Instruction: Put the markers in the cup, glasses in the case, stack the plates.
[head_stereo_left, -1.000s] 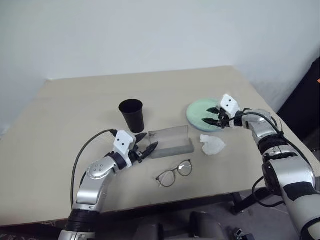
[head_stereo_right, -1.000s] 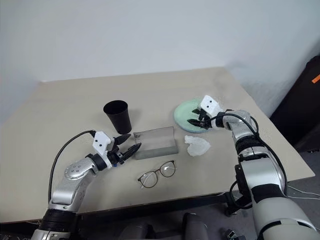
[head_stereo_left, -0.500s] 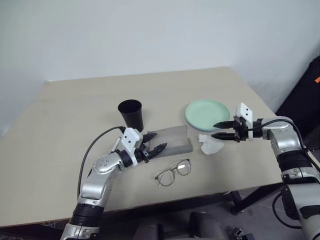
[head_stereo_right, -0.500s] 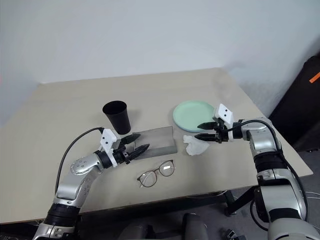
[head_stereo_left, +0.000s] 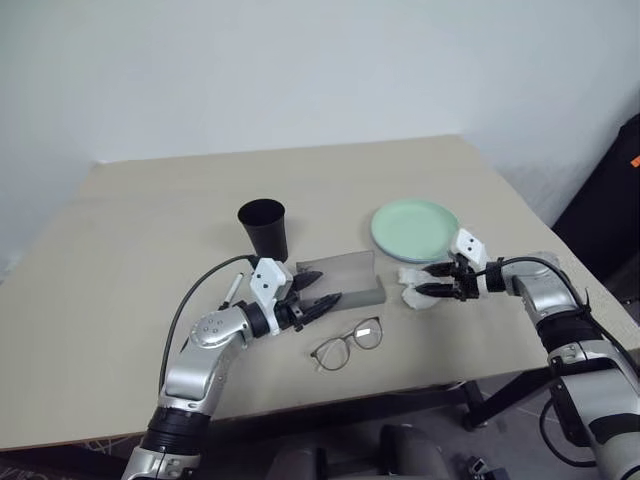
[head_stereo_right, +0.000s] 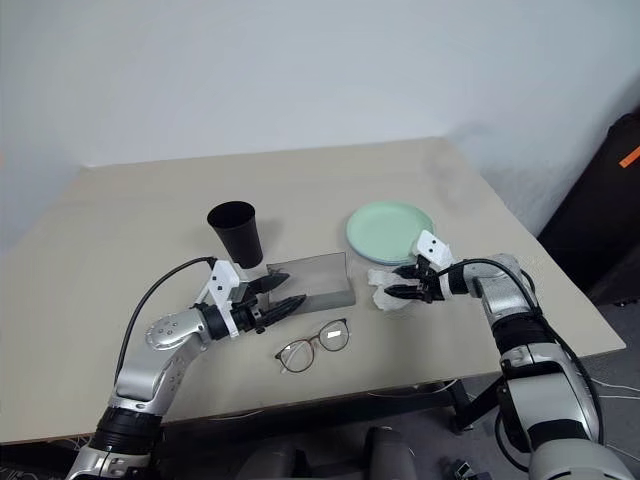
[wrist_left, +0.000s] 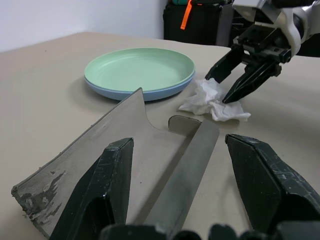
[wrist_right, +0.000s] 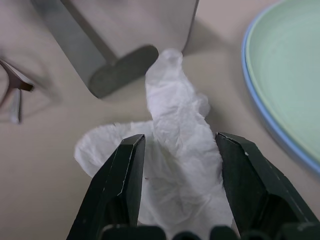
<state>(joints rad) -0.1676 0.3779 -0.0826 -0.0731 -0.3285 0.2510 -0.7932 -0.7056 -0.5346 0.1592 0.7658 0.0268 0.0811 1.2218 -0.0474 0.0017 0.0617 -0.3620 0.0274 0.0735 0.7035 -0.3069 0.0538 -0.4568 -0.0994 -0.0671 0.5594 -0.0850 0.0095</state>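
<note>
Plates (head_stereo_left: 415, 228) sit stacked at the counter's (head_stereo_left: 140, 230) right side, the pale green one on top of the light blue one, whose rim shows beneath it in the left wrist view. Tissue (head_stereo_left: 415, 289), crumpled and white, lies just in front of the stack, near the right end of the case (head_stereo_left: 345, 280). Right gripper (head_stereo_left: 432, 279) hangs at the tissue with its jaws spread, one finger to either side of the wad in the right wrist view; whether they touch it cannot be told. Case, grey, lies open at mid-counter with its lid raised. Left gripper (head_stereo_left: 322, 287) is level at the case's left end, jaws spread wide and holding nothing. Glasses (head_stereo_left: 348, 346) lie on the counter in front of the case, apart from it and untouched. Cup (head_stereo_left: 263, 229), black, stands upright behind the case's left end. One slim white object (head_stereo_left: 233, 289) lies on the counter beside the left wrist, partly hidden; whether it is a marker cannot be told.
</note>
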